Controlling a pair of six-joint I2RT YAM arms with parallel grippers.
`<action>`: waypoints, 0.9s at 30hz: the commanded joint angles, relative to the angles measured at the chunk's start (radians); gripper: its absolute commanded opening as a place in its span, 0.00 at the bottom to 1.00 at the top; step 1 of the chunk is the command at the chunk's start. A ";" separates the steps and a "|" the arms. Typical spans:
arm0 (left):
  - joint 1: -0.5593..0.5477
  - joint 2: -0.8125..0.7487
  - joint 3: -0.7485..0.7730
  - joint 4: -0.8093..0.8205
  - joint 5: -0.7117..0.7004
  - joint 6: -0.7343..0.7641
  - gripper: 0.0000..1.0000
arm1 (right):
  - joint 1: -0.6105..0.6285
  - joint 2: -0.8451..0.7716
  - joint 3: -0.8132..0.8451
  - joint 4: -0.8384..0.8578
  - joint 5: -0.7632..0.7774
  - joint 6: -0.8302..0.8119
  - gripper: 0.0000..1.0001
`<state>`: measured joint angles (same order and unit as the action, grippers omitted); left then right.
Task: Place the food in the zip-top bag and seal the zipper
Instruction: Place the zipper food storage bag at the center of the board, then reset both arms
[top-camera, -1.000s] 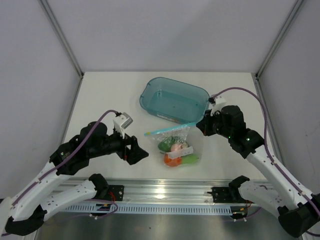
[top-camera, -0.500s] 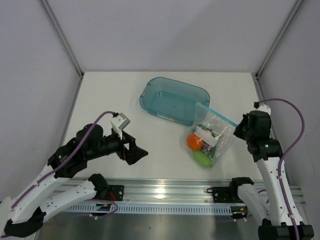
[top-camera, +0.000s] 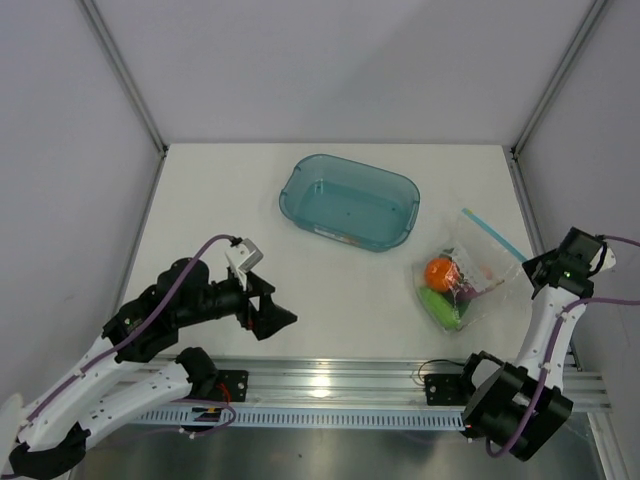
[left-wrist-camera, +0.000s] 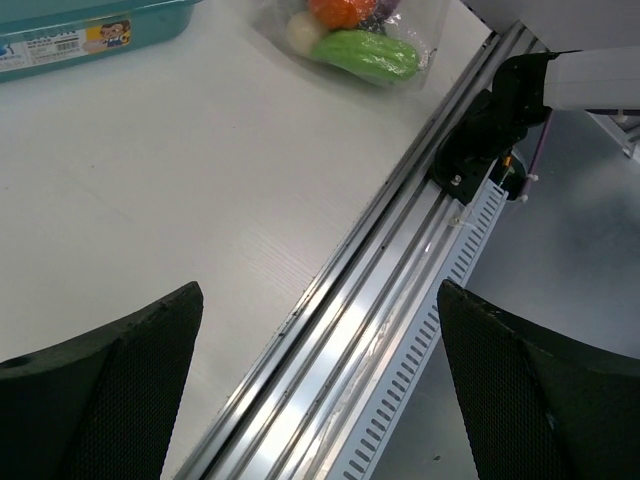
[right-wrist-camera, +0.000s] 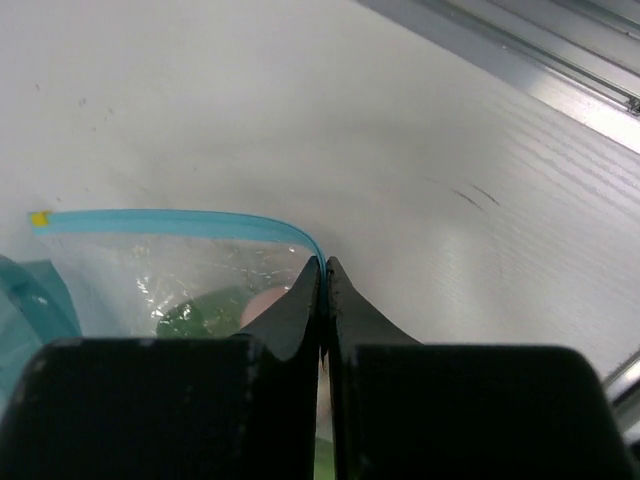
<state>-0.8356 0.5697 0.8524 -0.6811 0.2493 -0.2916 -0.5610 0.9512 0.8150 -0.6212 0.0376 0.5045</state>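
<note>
1. Teal first: the zipper (right-wrist-camera: 180, 222) is pinched at one end in the closed right gripper (right-wrist-camera: 322, 270).
2. A second ago the bag (top-camera: 470, 285) lay mid-desk, just in front of the tub (top-camera: 350, 200). Now it has been dragged to the right side, well apart from the tub, and the right arm has swung out with it.
3. The food (top-camera: 438, 272) is inside (an orange piece, a long green one, something purple) and I see none loose, so I judge loading done. In the wrist view the strip reads as one line, but I can't confirm a full seal.
4. The left gripper (top-camera: 275, 318) stands wide open and empty, backed off slightly.
5. The desk (top-camera: 230, 200) is white and matt with faint scuffs, and an aluminium rail (top-camera: 330, 380) runs along its near edge. Plain white walls and metal posts surround it.
</note>
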 joint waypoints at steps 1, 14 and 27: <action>0.000 -0.011 -0.021 0.061 0.050 -0.026 1.00 | -0.083 0.046 0.006 0.104 -0.077 0.103 0.02; 0.000 -0.039 -0.069 0.083 0.042 -0.083 1.00 | 0.136 0.025 0.153 -0.017 0.088 0.057 0.99; -0.002 -0.050 -0.134 0.123 0.044 -0.210 0.99 | 0.454 -0.026 0.352 -0.376 0.501 0.167 0.99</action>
<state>-0.8356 0.5354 0.7498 -0.6052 0.2844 -0.4355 -0.1112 0.8944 1.0920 -0.8555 0.3744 0.6449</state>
